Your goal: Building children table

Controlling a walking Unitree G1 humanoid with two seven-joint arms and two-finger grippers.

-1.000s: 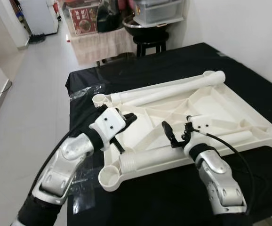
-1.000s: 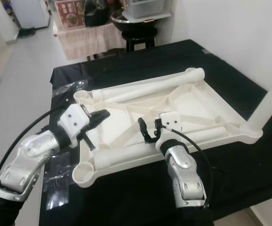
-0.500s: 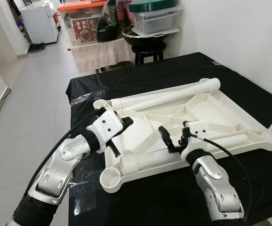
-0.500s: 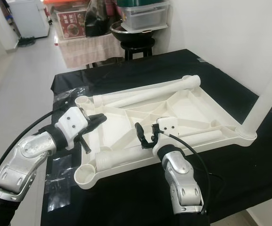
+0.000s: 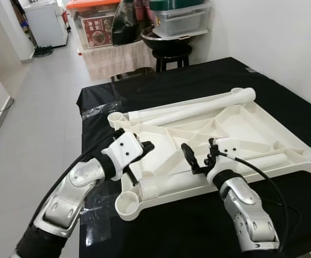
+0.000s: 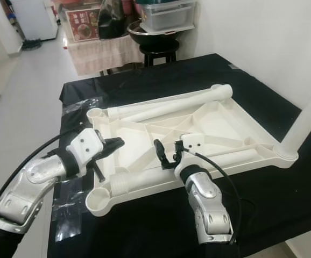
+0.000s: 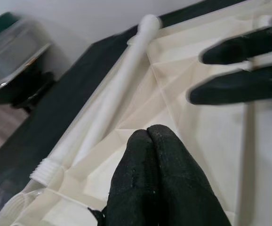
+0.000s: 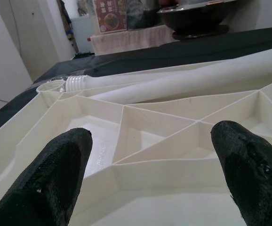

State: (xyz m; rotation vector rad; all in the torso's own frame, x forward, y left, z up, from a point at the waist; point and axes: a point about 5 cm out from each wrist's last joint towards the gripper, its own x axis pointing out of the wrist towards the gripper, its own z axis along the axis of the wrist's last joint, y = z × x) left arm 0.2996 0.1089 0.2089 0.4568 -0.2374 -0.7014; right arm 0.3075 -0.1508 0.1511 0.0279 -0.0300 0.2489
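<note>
A black cloth (image 5: 198, 80) covers the work surface, with crinkled clear plastic wrap (image 5: 93, 107) lying at its far left corner and another clear sheet (image 6: 69, 212) along its left edge. Beyond the far edge stands a black stool (image 5: 171, 55) bearing a dark bowl (image 5: 163, 38) and a clear storage box with a green lid (image 5: 183, 15). Beside it, a low stand draped in beige cloth (image 5: 118, 56) holds an orange-lidded bin (image 5: 93, 24). A white appliance (image 5: 42, 24) sits farther down the pale tiled floor (image 5: 32, 123)

Closed fingers (image 7: 157, 176) above tabletop (image 7: 206, 136)
</note>
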